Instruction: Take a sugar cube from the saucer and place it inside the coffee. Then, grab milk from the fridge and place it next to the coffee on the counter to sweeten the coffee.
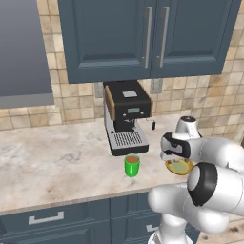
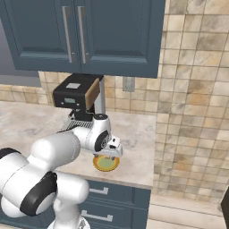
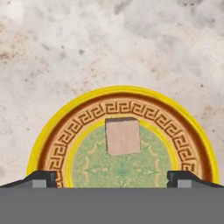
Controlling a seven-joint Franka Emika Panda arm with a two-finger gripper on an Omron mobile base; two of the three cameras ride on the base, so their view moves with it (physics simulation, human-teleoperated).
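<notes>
The gripper (image 3: 112,179) is hanging, fingers spread wide, over the sugar cube (image 3: 123,136) lying mid-saucer (image 3: 61,131) near the worktop's (image 1: 57,157) front edge.

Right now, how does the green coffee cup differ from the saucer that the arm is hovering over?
The coffee is a bright green upright cylinder, while the saucer is a flat yellow-rimmed plate with a patterned centre. The coffee holds brown liquid; the saucer carries the sugar cube. The coffee stands before the coffee machine; the saucer lies under the open gripper. Both rest on the counter.
</notes>
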